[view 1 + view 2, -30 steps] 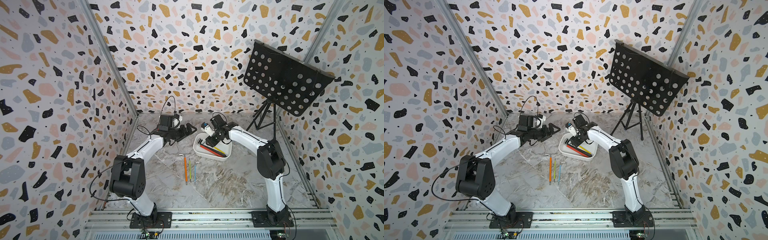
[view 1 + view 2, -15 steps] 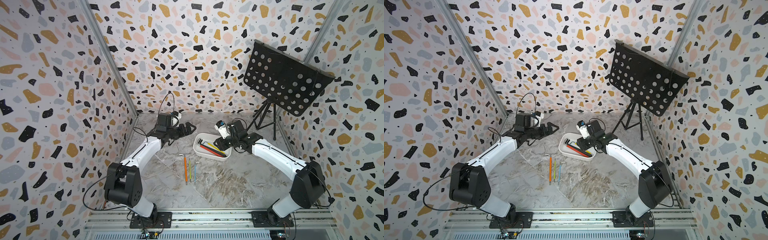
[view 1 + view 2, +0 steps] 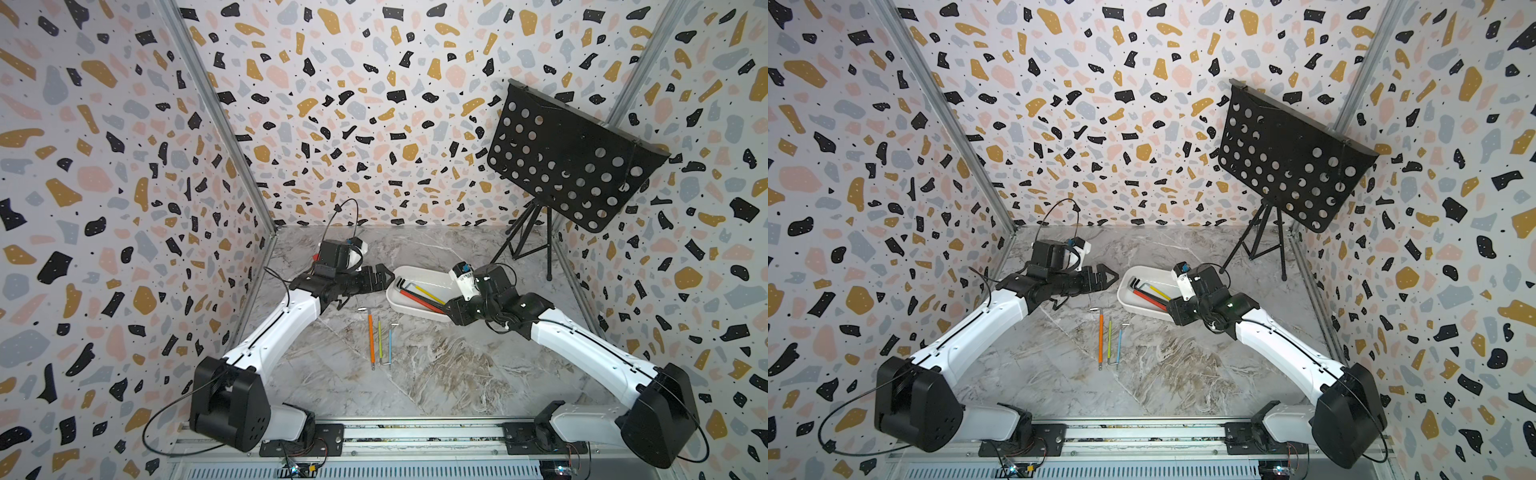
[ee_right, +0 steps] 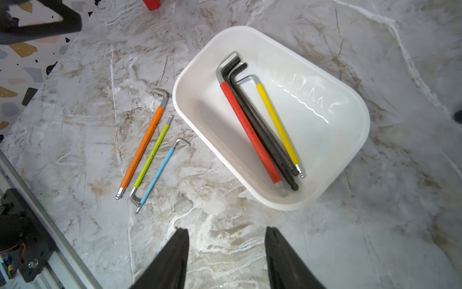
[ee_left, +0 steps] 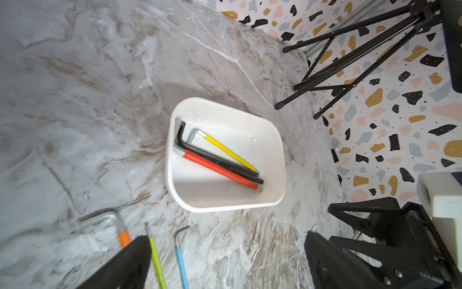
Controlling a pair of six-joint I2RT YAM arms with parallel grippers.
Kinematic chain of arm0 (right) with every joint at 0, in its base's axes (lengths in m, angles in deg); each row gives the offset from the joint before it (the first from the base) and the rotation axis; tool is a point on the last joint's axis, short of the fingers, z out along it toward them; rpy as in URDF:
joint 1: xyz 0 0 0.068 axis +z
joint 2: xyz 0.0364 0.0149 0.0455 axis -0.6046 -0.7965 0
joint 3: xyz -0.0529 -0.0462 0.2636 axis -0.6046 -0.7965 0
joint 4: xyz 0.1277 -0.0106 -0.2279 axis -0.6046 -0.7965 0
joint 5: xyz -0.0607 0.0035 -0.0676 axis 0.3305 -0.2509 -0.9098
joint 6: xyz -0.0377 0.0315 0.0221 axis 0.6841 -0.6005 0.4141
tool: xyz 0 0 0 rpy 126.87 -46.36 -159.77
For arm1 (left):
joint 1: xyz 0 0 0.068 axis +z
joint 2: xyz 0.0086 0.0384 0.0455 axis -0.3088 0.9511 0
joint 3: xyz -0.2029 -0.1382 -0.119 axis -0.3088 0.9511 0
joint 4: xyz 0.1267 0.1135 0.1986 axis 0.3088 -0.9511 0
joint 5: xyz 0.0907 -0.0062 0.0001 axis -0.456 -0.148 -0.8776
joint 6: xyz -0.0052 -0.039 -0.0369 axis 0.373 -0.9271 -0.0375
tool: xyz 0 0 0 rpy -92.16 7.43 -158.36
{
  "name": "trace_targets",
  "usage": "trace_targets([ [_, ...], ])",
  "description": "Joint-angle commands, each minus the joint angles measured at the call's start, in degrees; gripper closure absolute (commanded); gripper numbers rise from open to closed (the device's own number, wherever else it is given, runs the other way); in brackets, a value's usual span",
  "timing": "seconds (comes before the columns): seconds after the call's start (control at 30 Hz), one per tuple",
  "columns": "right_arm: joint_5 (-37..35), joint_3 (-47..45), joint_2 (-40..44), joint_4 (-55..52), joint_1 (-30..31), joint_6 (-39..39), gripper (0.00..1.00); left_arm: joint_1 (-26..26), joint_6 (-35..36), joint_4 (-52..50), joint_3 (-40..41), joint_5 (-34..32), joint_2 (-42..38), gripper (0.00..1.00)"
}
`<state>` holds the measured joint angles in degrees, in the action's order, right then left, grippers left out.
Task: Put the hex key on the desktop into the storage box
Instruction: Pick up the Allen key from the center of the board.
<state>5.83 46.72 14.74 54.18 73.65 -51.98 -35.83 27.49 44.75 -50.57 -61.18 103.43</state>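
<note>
Bright, even overhead light fills my cell; shadows lie soft and pale on the desktop [image 3: 436,374]; both top views are crisp; white glare ripples across the glossy floor of the storage box [image 4: 312,105] in my right wrist view; in my left wrist view the marble smears toward the edge, and the fingers [image 5: 125,262] of my left gripper [image 5: 226,240] loom dark, out of focus.

Storage box [image 3: 389,296] corner behind right claw [image 3: 451,311]
</note>
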Motion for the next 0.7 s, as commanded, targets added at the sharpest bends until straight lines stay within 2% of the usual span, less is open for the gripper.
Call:
trace_targets([
  [0.0, -2.28, -1.89, 2.02, -0.21, 1.35, -4.97, 0.45, 0.48, 2.11, -3.54, 2.72, -3.79, -5.58, 0.0],
  [0.17, -9.14, -2.29, -0.64, 0.76, 6.14, -11.89, 0.45, 1.1, 2.04, -4.26, 6.89, -7.82, -8.66, 0.0],
  [0.27, -13.8, -0.2, -4.48, 0.73, 10.34, -14.91, 0.44, 3.81, 1.23, -6.25, 5.05, -3.4, -4.78, 0.0],
  [0.4, -16.47, 3.88, -10.69, 0.25, 14.2, -19.06, 0.45, 7.3, -0.38, -7.73, 3.5, 0.98, 0.27, 0.0],
  [0.67, -17.94, 10.58, -20.65, 0.25, 18.25, -23.19, 0.45, 8.53, -1.81, -7.78, 4.03, 1.45, 0.75, 0.0],
])
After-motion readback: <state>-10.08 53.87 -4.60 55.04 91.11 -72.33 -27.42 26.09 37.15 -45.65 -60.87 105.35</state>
